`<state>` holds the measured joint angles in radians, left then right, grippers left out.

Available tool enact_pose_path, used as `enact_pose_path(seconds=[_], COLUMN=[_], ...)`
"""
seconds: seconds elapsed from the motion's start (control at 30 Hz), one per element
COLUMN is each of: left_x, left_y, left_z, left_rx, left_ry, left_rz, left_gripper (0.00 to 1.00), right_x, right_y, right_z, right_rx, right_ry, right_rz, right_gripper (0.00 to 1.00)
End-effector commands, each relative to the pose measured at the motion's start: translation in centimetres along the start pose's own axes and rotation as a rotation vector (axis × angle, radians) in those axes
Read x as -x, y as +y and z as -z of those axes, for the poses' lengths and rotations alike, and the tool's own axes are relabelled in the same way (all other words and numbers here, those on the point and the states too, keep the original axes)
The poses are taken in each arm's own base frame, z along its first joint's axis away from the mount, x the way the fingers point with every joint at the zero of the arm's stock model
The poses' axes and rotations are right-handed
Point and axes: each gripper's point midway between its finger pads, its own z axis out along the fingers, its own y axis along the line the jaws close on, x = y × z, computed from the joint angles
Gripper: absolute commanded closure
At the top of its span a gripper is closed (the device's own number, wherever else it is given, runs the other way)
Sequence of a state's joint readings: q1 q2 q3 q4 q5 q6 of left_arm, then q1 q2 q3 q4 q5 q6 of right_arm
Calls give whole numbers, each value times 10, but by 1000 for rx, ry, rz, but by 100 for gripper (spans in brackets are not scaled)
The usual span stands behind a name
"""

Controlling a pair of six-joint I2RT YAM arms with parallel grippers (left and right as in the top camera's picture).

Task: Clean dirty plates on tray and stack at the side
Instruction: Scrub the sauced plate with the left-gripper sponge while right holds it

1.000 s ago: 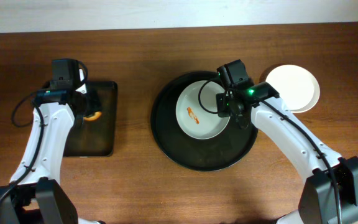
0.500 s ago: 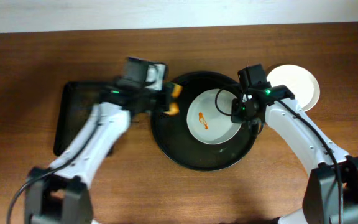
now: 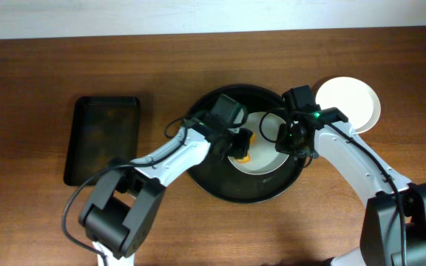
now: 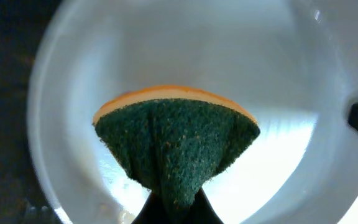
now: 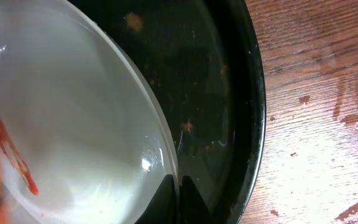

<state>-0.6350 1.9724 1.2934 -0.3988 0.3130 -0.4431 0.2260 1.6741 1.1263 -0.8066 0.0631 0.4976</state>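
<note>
Two end effectors closed; left end effector (image 4: 174,210) pinches the sponge (image 4: 176,146) over the smeared plate (image 5: 73,93); right end effector (image 5: 179,191) clamps its rim.

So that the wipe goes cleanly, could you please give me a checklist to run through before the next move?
1. Sponge held in the left gripper: ok.
2. Right gripper shut on the plate rim: ok.
3. Plate within the tray rim: ok.
4. Smear wiped off: not ok, a red streak shows on the plate.
5. Sponge touching the plate: cannot tell.
6. Side plate, right of the tray, bare on top for stacking: ok.
</note>
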Motion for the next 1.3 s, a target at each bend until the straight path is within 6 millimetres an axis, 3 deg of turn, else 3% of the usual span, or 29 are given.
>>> enact_pose_path(seconds=[0.0, 0.47, 0.73, 1.03, 1.1, 1.27], left_x=[-5, -17, -2, -1, 5, 31], left_y=[-8, 25, 52, 56, 58, 45], left_z=[-13, -69, -65, -65, -64, -62], left_rx=[2, 76, 241, 261, 278, 241], left_ry=[13, 33, -55, -64, -93, -177], left_rz=[-12, -2, -15, -16, -20, -79], left_gripper=[100, 100, 100, 100, 100, 100], right_x=[3, 1, 1, -8, -13, -17], right_y=[-2, -3, -3, 1, 12, 14], right_z=[8, 8, 8, 0, -8, -22], right_rx=[-5, -9, -9, 25, 95, 113], right_ry=[-32, -25, -24, 3, 14, 10], right_rz=[-12, -6, -3, 23, 59, 59], right_gripper=[96, 96, 96, 96, 96, 96])
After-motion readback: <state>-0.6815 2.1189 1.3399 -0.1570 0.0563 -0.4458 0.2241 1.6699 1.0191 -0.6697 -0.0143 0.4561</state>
